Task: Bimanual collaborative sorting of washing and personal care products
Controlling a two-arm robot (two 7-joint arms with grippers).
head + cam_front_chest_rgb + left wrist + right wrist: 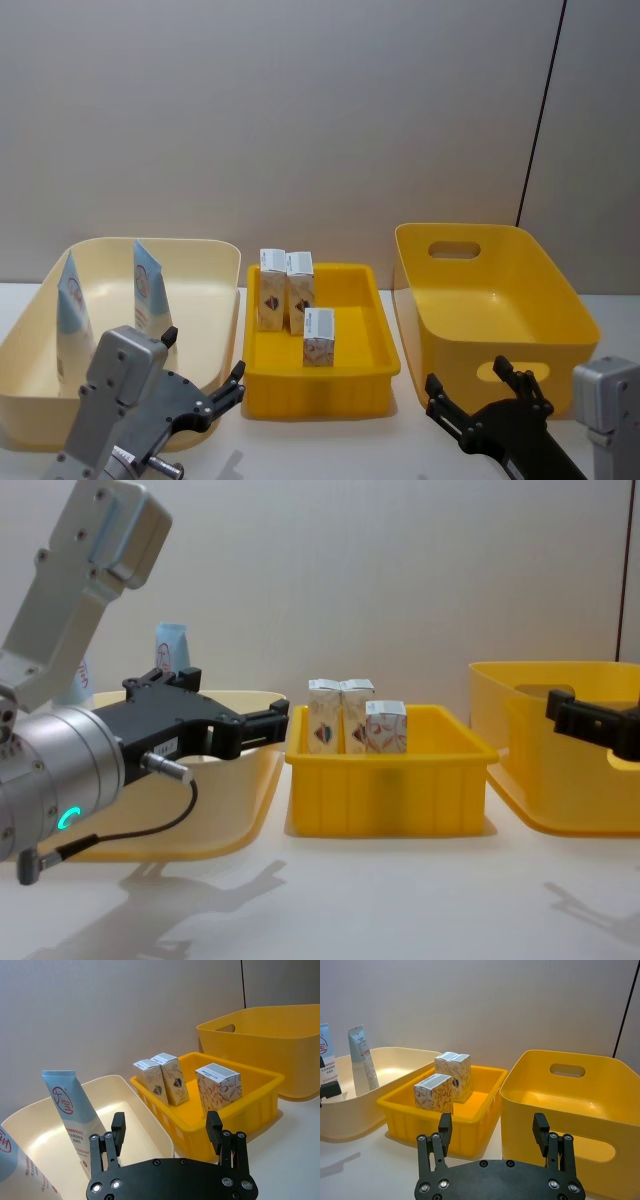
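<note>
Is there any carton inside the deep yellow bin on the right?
No, the deep yellow bin shows a bare floor, and all three cartons stand in the shallow yellow tray beside it.

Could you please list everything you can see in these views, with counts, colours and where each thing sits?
squeeze tubes: 2, light blue and white with a red round logo, standing in the cream bin
cartons: 3, white with printed patterns, upright in the yellow tray, two side by side at the back and one nearer the front
cream bin: 1, cream, left on the table
yellow tray: 1, yellow, shallow, in the middle
deep yellow bin: 1, yellow, with handle cut-outs, on the right
table: 1, white, under the bins
wall: 1, grey, behind
left gripper: 1, black, open, by the cream bin's near side
right gripper: 1, black, open, by the deep yellow bin's near side
</note>
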